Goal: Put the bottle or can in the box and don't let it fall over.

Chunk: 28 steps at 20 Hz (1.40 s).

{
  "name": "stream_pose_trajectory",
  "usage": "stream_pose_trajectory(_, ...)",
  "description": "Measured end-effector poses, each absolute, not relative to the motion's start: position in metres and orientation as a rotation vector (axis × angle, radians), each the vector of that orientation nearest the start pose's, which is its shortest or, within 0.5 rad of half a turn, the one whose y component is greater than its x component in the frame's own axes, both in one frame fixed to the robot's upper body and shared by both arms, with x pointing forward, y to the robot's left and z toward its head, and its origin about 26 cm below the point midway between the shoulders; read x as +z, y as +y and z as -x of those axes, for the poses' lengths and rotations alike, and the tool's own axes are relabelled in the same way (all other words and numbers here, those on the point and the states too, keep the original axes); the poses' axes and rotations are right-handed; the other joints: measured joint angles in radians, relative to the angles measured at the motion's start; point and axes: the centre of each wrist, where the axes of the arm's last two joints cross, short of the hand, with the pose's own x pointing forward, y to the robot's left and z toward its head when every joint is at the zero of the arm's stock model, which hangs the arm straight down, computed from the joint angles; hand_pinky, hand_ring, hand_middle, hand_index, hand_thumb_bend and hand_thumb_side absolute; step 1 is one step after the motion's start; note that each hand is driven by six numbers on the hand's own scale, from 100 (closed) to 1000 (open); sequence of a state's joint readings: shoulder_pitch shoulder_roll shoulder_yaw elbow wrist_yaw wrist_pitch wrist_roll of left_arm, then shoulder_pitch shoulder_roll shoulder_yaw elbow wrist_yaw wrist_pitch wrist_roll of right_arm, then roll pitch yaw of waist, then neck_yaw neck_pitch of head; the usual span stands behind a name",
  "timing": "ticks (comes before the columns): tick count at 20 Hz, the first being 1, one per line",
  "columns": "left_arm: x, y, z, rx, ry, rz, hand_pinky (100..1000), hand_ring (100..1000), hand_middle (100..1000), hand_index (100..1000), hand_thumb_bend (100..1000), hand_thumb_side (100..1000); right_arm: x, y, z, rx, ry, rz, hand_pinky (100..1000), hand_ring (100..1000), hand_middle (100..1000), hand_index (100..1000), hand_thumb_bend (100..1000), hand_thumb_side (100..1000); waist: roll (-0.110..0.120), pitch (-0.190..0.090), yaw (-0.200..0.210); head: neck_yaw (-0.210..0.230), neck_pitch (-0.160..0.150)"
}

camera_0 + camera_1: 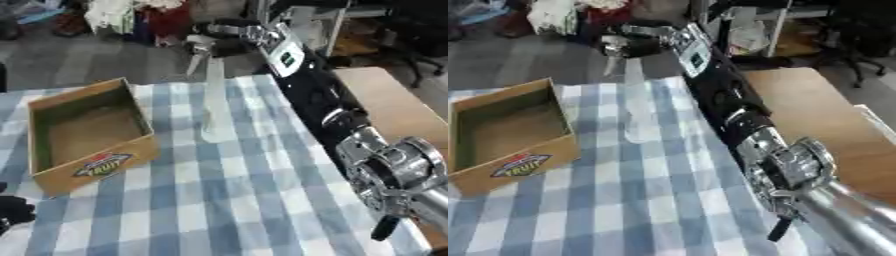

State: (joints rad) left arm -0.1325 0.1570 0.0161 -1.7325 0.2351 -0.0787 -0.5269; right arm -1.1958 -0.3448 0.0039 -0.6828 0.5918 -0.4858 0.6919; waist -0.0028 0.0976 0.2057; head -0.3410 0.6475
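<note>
So the bottle (213,100) was a tall, skinny, see-through plastic one, standing upright near the far edge of the counter, about midway across. It was blurry enough that I couldn't tell if there was anything inside. The box (87,135) was an open-top brown cardboard one with a colourful fruit logo on its near side, empty, sitting flat but turned a bit askew by the counter's left edge. The two were well apart, bottle off to the box's right.
</note>
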Motion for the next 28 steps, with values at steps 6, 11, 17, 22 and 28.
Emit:
stream_pose_trajectory(6,0.075,0.264,-0.305,-0.495,-1.897,0.469,744,715,658,887,194,969,0.233,-0.238,-0.515,1.694,-1.571,0.344,942,869,872,952,100,740,0.0,0.003,0.001,0.001,0.0)
stream_pose_trajectory(11,0.074,0.263,-0.305,-0.489,-1.899,0.473,744,715,657,887,194,969,0.232,-0.239,-0.515,1.718,-1.542,0.395,910,830,812,932,100,672,0.0,0.004,0.001,0.0,0.0)
stream_pose_trajectory(17,0.074,0.262,-0.305,-0.487,-1.899,0.474,744,714,657,887,194,968,0.234,-0.244,-0.515,1.7,-1.549,0.446,919,859,838,945,100,733,0.001,0.004,-0.003,-0.001,-0.007)
stream_pose_trajectory(22,0.074,0.262,-0.305,-0.484,-1.9,0.472,744,714,657,887,194,968,0.236,-0.249,-0.515,1.687,-1.582,0.488,931,895,866,970,100,871,0.001,0.004,-0.008,-0.004,-0.008)
stream_pose_trajectory(28,0.074,0.264,-0.305,-0.476,-1.9,0.465,743,714,656,887,194,968,0.239,-0.265,-0.515,1.607,-1.676,0.479,927,897,864,963,100,909,0.0,0.003,-0.017,-0.003,-0.008)
